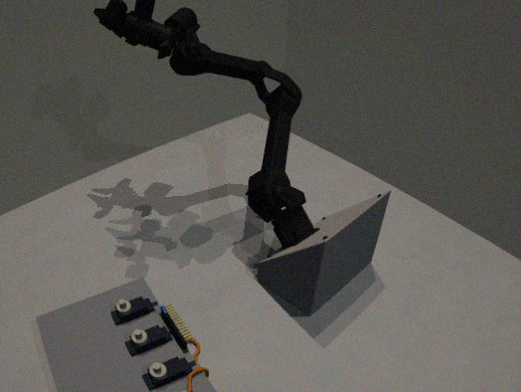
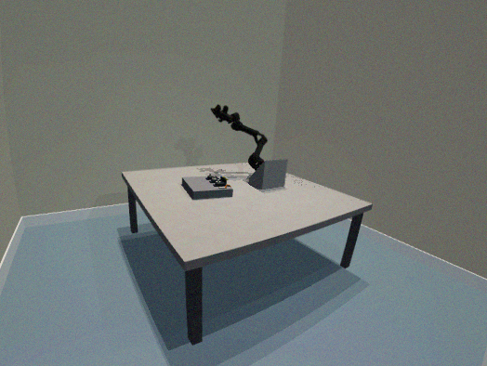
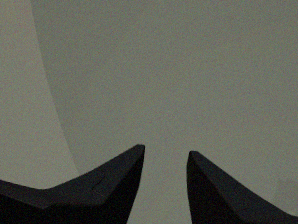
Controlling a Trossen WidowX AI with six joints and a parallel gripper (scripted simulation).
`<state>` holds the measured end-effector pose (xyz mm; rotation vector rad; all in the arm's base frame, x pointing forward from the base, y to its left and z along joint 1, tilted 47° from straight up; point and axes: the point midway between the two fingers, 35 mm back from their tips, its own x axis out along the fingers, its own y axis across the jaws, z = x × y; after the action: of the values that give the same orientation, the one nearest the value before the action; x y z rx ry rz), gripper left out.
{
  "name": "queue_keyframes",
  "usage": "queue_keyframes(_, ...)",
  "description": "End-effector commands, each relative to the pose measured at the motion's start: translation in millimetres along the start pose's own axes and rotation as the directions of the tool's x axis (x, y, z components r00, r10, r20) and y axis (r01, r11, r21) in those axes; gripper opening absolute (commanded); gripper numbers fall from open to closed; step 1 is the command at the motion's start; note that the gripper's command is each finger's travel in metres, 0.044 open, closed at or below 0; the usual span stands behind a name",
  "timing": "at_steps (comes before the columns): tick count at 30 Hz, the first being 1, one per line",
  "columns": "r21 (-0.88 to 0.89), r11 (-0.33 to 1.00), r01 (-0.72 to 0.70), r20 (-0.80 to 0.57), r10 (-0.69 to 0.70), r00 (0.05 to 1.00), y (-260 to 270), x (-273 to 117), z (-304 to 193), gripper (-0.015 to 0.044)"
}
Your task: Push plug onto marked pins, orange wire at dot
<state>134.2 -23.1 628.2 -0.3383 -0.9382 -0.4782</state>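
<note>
My gripper point(image 1: 100, 12) point(image 2: 213, 110) point(image 3: 166, 155) is raised high above the table, left of its base and well away from the holder. Its fingers stand apart with nothing between them. The flat grey holder point(image 1: 75, 338) point(image 2: 216, 192) carries several dark parts, among them three servos point(image 1: 133, 309) point(image 1: 148, 339) point(image 1: 168, 372) with pale round horns. A row of thin gold pins point(image 1: 179, 321) sticks out along a black strip, with a blue mark point(image 1: 163, 309) at one end. An orange lead point(image 1: 198, 350) curves near the other end. The plug and the dot cannot be made out.
The arm stands on a grey wedge-shaped base point(image 1: 289, 281) point(image 2: 275, 176) on the pale table point(image 1: 423, 303) point(image 2: 260, 223), to the right of the holder. Room walls stand behind the table. The wrist view shows only wall beyond the fingers.
</note>
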Motion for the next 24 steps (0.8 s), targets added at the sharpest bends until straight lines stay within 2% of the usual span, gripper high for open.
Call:
queue_keyframes(1,0.016,0.997,-0.081,-0.059,0.082,0.995,25,-6,-29,0.0115)
queue_keyframes(13,0.111,0.965,-0.239,-0.224,0.259,0.940,74,-31,-102,0.0115)
queue_keyframes(24,0.247,0.916,-0.315,-0.398,0.392,0.829,108,-72,-174,0.0115)
